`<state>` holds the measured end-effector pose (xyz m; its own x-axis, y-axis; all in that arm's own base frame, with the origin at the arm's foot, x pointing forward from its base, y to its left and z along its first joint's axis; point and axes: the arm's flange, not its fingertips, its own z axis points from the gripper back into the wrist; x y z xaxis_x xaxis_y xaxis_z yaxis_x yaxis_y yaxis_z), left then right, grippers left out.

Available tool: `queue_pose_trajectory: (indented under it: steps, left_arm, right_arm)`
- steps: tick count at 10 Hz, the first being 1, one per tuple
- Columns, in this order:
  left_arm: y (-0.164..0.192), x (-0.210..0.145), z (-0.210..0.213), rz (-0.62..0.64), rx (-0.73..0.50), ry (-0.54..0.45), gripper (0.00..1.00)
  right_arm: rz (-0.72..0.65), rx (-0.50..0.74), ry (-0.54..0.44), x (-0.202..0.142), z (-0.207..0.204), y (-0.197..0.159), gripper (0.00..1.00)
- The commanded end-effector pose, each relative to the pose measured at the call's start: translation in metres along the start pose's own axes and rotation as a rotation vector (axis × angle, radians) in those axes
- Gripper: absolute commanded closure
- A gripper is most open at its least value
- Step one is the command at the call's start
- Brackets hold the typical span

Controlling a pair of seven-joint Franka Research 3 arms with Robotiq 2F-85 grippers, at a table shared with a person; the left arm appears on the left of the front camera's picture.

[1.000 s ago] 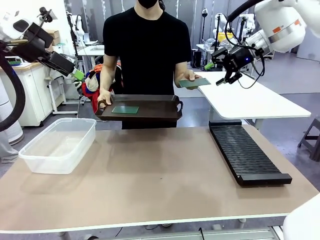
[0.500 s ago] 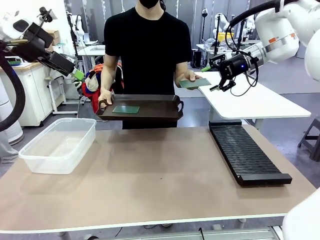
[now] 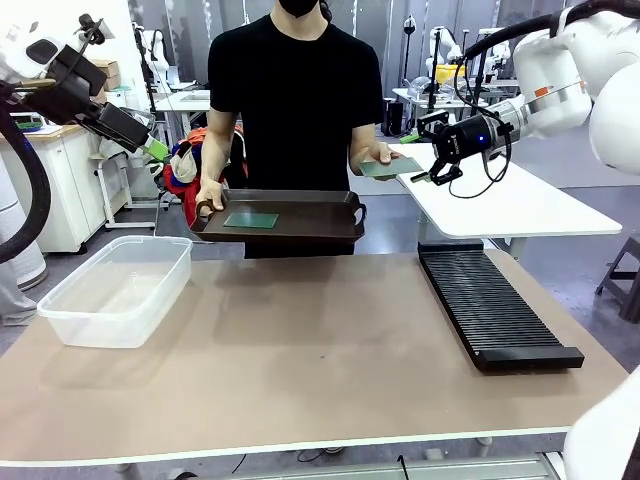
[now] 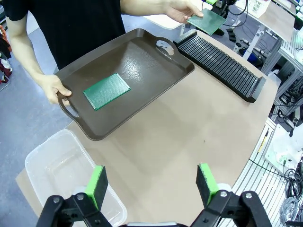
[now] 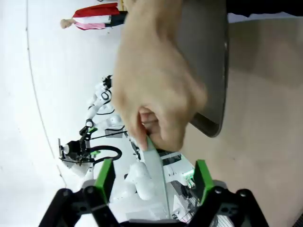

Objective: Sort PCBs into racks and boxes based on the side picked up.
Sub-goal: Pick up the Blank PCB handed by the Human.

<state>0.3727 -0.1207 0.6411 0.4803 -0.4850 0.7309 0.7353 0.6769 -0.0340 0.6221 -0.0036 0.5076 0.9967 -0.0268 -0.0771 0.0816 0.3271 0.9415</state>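
A PCB is offered just right of the tray, edge-on between the spread pads of the right hand. Its free edge should be centred, then pinched squarely, clear of the person's fingers. The left hand is spread.

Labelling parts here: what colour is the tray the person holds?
Dark brown; the tray shows best in the left wrist view.

front camera faces across the bench; left wrist looks down from high, sharing the tray; right wrist close to a hand
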Motion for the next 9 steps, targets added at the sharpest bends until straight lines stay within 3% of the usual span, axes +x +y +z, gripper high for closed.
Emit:
queue_pose_trajectory:
  steps: [1,3,4,6,9]
  left_arm:
    - [0.0,-0.002,0.0,0.002,-0.012,0.002,0.0]
    - [0.0,-0.002,0.0,0.002,-0.012,0.002,0.0]
    - [0.0,-0.002,0.0,0.002,-0.012,0.002,0.0]
    - [0.0,-0.002,0.0,0.002,-0.012,0.002,0.0]
    - [0.0,-0.002,0.0,0.002,-0.012,0.002,0.0]
  right_arm:
    - [0.042,0.068,0.007,0.007,0.001,0.0,1.0]
    - [0.017,0.092,0.027,0.013,-0.001,-0.002,1.0]
    - [0.012,0.102,0.036,0.016,-0.003,-0.003,0.84]
    - [-0.009,0.108,0.042,0.017,-0.001,-0.004,1.0]
    - [-0.027,0.138,0.038,0.02,0.001,-0.009,1.0]
